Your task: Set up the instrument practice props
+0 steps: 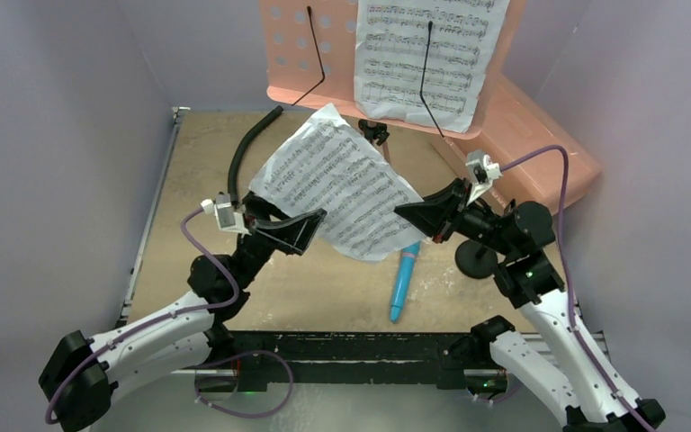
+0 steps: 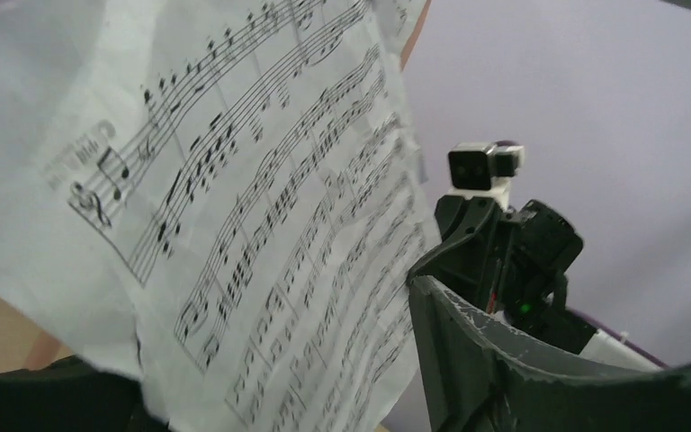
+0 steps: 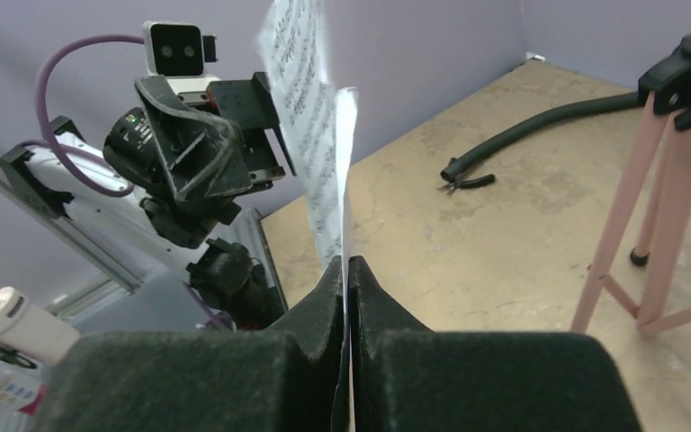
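Jaws of the right gripper (image 3: 348, 270) are pressed together on the lower right edge of the loose sheet-music page (image 1: 337, 184). This holds the page up in the air, tilted, above the middle of the bench (image 1: 324, 297). Jaws of the left gripper (image 1: 310, 225) stand apart at the page's left edge. In the left wrist view the paper lies against one finger and reaches across to the other.

The upper corner of the page reaches close under the lip of the pink music stand (image 1: 306, 45); I cannot tell if it touches. On this stand the second page (image 1: 423, 54) sits upright under a thin wire arm (image 1: 429, 72).

The blue toy microphone (image 1: 405, 281) lies flat on the bench, with its far end under the low corner of the held page. The black mic stand (image 1: 477, 259) is just right of the microphone, close by the right arm.

Free bench shows on the left, between the curved black hose (image 1: 247, 153) and the left wall (image 1: 63, 180). On the right the pink box (image 1: 540, 144) fills the far corner. The tripod legs (image 3: 634, 216) stand at the back.

Both pages carry printed staves. A small heading at one corner of the held page is too blurred to read.
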Controlling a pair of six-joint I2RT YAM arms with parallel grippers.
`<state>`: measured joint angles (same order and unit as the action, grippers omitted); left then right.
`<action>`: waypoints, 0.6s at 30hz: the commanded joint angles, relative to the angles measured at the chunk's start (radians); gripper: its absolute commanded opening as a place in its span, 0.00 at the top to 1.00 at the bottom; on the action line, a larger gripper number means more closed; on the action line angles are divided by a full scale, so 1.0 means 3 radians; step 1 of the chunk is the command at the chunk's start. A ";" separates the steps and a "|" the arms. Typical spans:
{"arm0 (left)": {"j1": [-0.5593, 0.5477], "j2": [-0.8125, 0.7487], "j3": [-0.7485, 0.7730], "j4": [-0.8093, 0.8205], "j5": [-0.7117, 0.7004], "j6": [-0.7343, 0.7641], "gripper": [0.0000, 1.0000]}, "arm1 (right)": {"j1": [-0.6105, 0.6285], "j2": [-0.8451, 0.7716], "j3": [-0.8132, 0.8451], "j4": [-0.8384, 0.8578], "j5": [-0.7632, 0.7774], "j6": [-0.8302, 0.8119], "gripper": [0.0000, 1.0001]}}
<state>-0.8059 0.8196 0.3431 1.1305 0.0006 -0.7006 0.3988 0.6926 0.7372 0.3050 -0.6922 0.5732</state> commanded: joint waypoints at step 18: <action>0.0002 0.0557 0.2402 -0.5681 -0.0254 0.3689 0.07 | 0.0000 0.0132 0.1107 -0.2754 0.0418 -0.2475 1.00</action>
<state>-0.8059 0.9218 0.9401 -0.2855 -0.1059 0.1223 0.3988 0.7265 1.0348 -0.4381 -0.5716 -0.0696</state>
